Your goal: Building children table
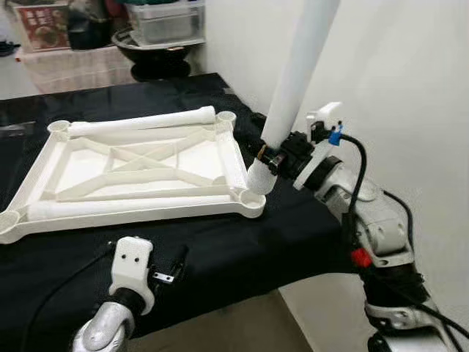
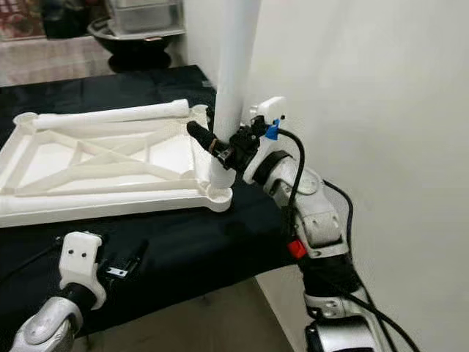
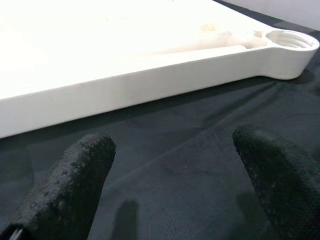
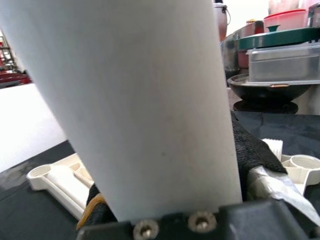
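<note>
A white plastic table top lies upside down on the black-covered table, with round sockets at its corners. Two white legs lie loose on it, one along the far edge and one along the near edge. My right gripper is shut on a third white leg, holding it nearly upright with its lower end over the near right corner socket. My left gripper is open, low over the black cloth just in front of the table top's near edge.
A white wall runs close along the right of the table. Behind the table stand a dark bowl and plastic boxes. The table's near edge drops to the floor.
</note>
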Motion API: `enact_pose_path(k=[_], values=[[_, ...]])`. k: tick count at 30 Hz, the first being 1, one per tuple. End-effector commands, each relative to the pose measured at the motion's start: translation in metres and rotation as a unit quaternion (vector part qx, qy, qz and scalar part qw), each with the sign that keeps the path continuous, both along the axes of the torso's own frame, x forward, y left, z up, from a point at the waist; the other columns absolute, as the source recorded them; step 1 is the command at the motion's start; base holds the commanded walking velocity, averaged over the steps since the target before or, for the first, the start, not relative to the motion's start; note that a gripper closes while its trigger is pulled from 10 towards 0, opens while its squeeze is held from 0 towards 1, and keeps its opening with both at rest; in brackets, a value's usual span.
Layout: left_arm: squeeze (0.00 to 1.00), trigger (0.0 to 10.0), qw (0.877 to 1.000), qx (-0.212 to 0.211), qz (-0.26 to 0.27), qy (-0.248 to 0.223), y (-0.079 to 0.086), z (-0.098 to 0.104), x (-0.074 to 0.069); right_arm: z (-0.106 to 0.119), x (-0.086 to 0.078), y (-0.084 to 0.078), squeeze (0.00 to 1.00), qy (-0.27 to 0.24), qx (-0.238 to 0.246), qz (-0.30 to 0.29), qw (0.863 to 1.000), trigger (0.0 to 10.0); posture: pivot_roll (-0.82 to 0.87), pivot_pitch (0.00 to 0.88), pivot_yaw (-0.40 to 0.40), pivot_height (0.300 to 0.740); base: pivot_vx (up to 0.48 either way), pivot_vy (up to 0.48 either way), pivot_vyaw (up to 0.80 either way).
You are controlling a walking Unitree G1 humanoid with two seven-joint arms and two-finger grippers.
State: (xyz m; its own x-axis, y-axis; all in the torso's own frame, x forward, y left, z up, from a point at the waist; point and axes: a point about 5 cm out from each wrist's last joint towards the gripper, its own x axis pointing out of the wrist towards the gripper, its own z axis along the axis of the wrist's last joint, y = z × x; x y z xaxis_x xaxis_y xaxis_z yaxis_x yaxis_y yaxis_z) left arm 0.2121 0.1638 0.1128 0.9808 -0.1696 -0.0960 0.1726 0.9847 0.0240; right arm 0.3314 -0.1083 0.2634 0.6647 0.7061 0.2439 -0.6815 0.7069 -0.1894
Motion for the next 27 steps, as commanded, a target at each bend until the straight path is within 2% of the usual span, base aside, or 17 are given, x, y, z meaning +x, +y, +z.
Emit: enact_pose_path(k=[1, 4, 6, 8, 11, 14, 15, 17, 18, 21, 22, 23, 26, 27], values=[[0.00, 10.0, 1.000, -0.002, -0.011, -0.008, -0.004, 0.003, -0.001, 0.001, 0.002, 0.005, 0.00, -0.010, -0.004, 0.000, 1.000, 10.0, -0.01, 0.060, -0.052, 0.740, 0.000, 0.480, 0.00], [0.00, 10.0, 0.999, 0.013, -0.027, -0.025, -0.007, 0.010, -0.003, 0.004, 0.004, 0.007, 0.00, -0.011, -0.001, -0.009, 1.000, 10.0, 0.00, 0.089, -0.051, 0.740, 0.000, 0.480, 0.00], [0.00, 10.0, 0.997, 0.045, -0.052, -0.042, -0.011, 0.016, -0.007, 0.006, 0.009, 0.003, 0.00, -0.009, 0.001, -0.023, 1.000, 10.0, 0.01, 0.117, -0.044, 0.740, 0.000, 0.000, 0.00], [0.00, 10.0, 0.995, 0.055, -0.072, -0.050, -0.013, 0.019, -0.011, 0.007, 0.014, -0.001, 0.00, -0.009, -0.001, -0.036, 0.999, 10.0, 0.01, 0.126, -0.041, 0.740, 0.000, 0.000, 0.00], [0.00, 10.0, 0.993, 0.068, -0.062, -0.074, -0.004, 0.027, -0.015, 0.010, 0.023, -0.011, 0.00, -0.010, -0.010, -0.051, 0.999, 10.0, 0.01, 0.165, -0.023, 0.740, 0.000, 0.000, 0.00], [0.00, 10.0, 0.994, 0.072, -0.041, -0.073, 0.005, 0.028, -0.014, 0.012, 0.027, -0.017, 0.00, -0.012, -0.017, -0.053, 0.998, 10.0, 0.01, 0.178, -0.019, 0.740, 0.000, 0.000, 0.00], [0.00, 10.0, 0.995, 0.071, -0.026, -0.066, 0.012, 0.028, -0.013, 0.013, 0.030, -0.022, 0.00, -0.012, -0.021, -0.055, 0.998, 10.0, 0.02, 0.181, -0.018, 0.740, 0.000, 0.000, 0.00], [0.00, 10.0, 0.994, 0.095, -0.013, -0.048, 0.026, 0.025, -0.007, 0.015, 0.036, -0.035, 0.00, -0.012, -0.040, -0.063, 0.997, 10.0, 0.02, 0.194, -0.019, 0.740, 0.000, 0.000, 0.00], [0.00, 10.0, 0.993, 0.107, -0.021, -0.045, 0.030, 0.027, -0.002, 0.017, 0.038, -0.040, 0.00, -0.012, -0.042, -0.069, 0.997, 10.0, 0.02, 0.207, -0.022, 0.740, 0.000, 0.000, 0.00], [0.00, 10.0, 0.991, 0.120, -0.030, -0.044, 0.035, 0.029, 0.004, 0.021, 0.040, -0.045, 0.00, -0.013, -0.043, -0.075, 0.996, 10.0, 0.02, 0.209, -0.021, 0.740, 0.000, 0.000, 0.00], [0.00, 10.0, 0.988, 0.137, -0.052, -0.052, 0.040, 0.035, 0.012, 0.023, 0.042, -0.049, 0.00, -0.014, -0.044, -0.084, 0.995, 10.0, 0.02, 0.218, -0.022, 0.740, 0.000, 0.000, 0.00], [0.00, 10.0, 0.984, 0.147, -0.079, -0.067, 0.048, 0.047, 0.029, 0.025, 0.045, -0.054, 0.00, -0.018, -0.049, -0.094, 0.994, 10.0, 0.01, 0.227, -0.017, 0.740, 0.000, 0.000, 0.00], [0.00, 10.0, 0.979, 0.163, -0.098, -0.074, 0.051, 0.054, 0.041, 0.026, 0.046, -0.057, 0.00, -0.019, -0.052, -0.099, 0.994, 10.0, 0.01, 0.231, -0.013, 0.740, 0.000, 0.000, 0.00], [0.00, 10.0, 0.979, 0.163, -0.098, -0.074, 0.051, 0.054, 0.041, 0.026, 0.046, -0.057, 0.00, -0.019, -0.052, -0.099, 0.994, 10.0, 0.01, 0.231, -0.013, 0.740, 0.000, 0.000, 0.00]])
